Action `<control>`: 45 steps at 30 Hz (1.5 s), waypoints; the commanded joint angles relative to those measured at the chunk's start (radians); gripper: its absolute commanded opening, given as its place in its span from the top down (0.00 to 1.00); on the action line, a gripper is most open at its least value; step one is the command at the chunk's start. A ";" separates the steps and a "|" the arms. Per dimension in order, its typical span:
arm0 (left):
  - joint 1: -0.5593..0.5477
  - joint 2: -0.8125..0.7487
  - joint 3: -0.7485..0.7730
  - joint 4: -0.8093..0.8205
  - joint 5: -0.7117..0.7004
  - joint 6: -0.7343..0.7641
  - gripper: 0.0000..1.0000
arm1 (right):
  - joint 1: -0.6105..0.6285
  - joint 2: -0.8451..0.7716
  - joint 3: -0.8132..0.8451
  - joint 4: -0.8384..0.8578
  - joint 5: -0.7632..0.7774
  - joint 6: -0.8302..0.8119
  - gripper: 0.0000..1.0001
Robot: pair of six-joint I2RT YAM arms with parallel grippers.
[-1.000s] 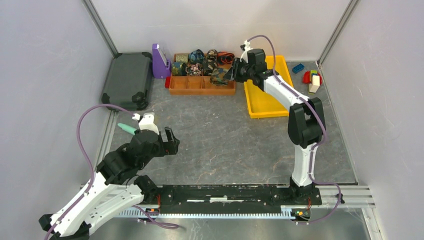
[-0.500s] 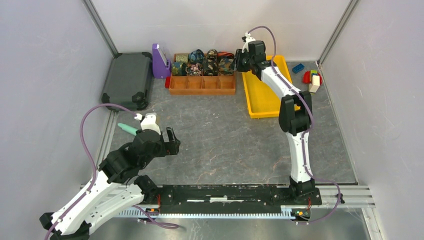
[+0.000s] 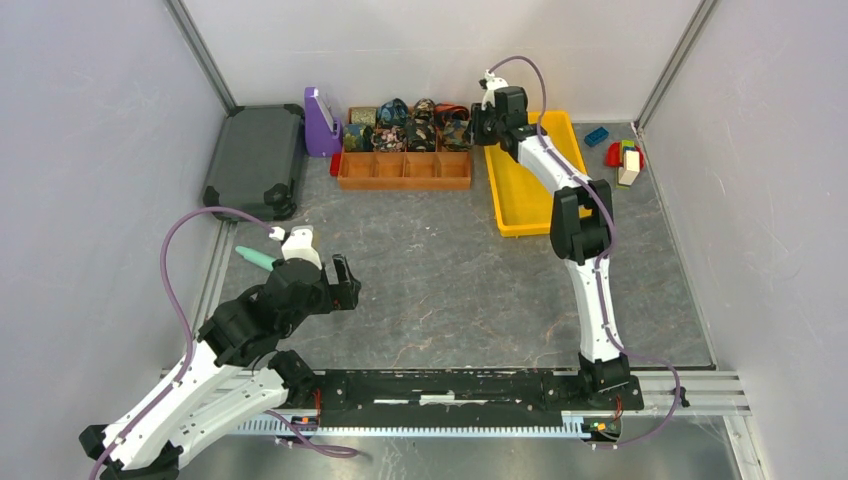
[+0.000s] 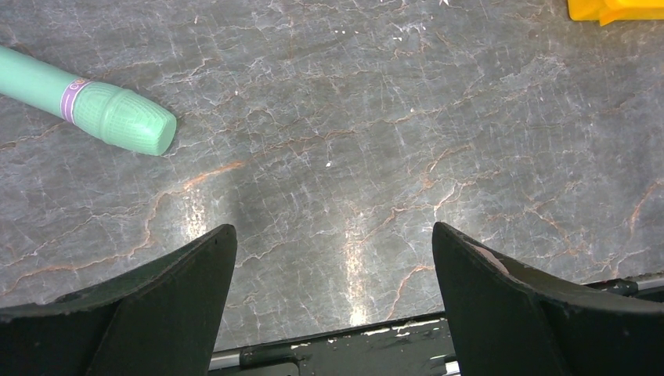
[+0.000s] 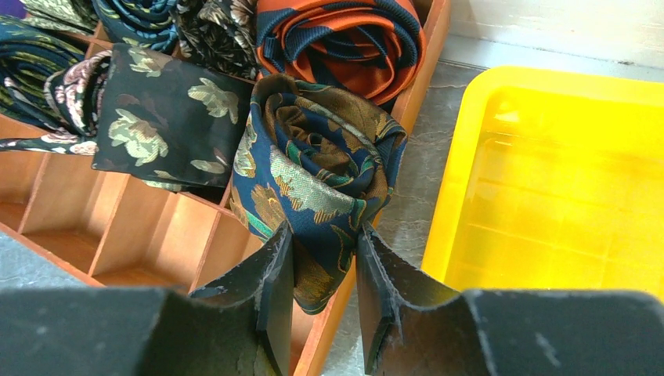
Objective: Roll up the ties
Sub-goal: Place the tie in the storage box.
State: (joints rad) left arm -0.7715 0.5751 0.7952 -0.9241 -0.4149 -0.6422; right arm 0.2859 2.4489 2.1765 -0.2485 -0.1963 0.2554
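Note:
A rolled blue-green and gold tie (image 5: 321,157) is pinched at its lower end between my right gripper's (image 5: 325,235) jaws, which are shut on it. It hangs over the right end of the brown compartment tray (image 5: 117,227), just in front of an orange and navy coiled tie (image 5: 344,39) and next to a dark floral one (image 5: 168,117). From above, the right gripper (image 3: 478,125) sits at the tray's (image 3: 405,185) back right corner, where several rolled ties (image 3: 405,112) fill the back row. My left gripper (image 4: 333,231) stands open over bare table, holding nothing.
A yellow tray (image 3: 525,215) lies right of the brown tray. A teal stick (image 3: 255,258) lies beside the left arm. A grey case (image 3: 255,155) and a purple holder (image 3: 320,122) are at the back left, and toy blocks (image 3: 622,155) at the back right.
My right arm has reached farther back, carrying the rolled tie from the tray's front right toward its back right corner. The left arm has stayed put.

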 commanded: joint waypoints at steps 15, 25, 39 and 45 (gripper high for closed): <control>-0.002 -0.030 -0.001 0.041 0.015 0.049 0.00 | 0.062 0.080 0.032 0.160 0.087 -0.157 1.00; -0.002 -0.033 -0.001 0.038 0.012 0.050 0.00 | 0.062 -0.031 -0.121 0.206 0.119 -0.154 0.59; -0.001 -0.034 -0.002 0.036 -0.007 0.047 0.00 | 0.062 -0.323 -0.376 0.321 0.099 -0.123 0.17; -0.002 -0.037 0.000 0.029 -0.032 0.041 0.00 | 0.074 -0.540 -0.604 0.395 0.076 -0.090 0.12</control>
State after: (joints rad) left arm -0.7715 0.5488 0.7952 -0.9176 -0.4141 -0.6422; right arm 0.3462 2.0708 1.6783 0.0425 -0.1001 0.1390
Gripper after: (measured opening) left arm 0.996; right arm 0.866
